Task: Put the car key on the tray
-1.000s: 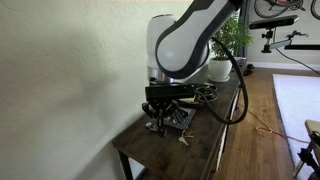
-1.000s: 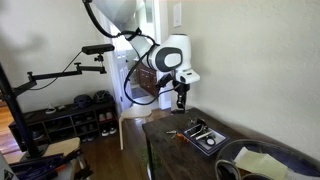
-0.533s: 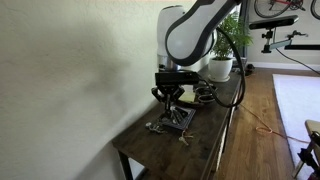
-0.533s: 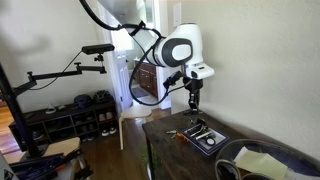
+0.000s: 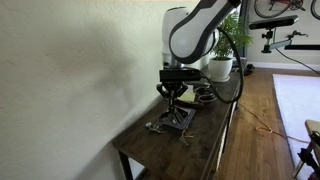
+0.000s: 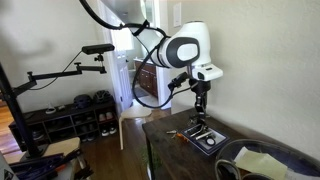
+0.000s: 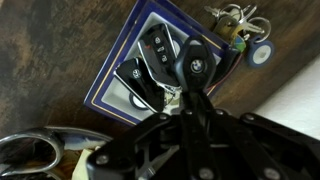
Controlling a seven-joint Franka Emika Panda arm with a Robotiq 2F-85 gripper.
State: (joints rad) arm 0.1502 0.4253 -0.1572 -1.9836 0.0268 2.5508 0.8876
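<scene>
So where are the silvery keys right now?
In the wrist view the keys lie at the top right, on the table, just past the tray's far corner.

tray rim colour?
Blue-violet border around a light centre; the tray shows best in the wrist view.

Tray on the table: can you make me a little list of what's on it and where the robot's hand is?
tray: blue-rimmed, square, on the wooden table
car key: black, held in the gripper above the tray
other black fobs: on the tray
bunch of keys: silvery, beside the tray
gripper: hangs above the tray
jaws: closed on the car key
</scene>
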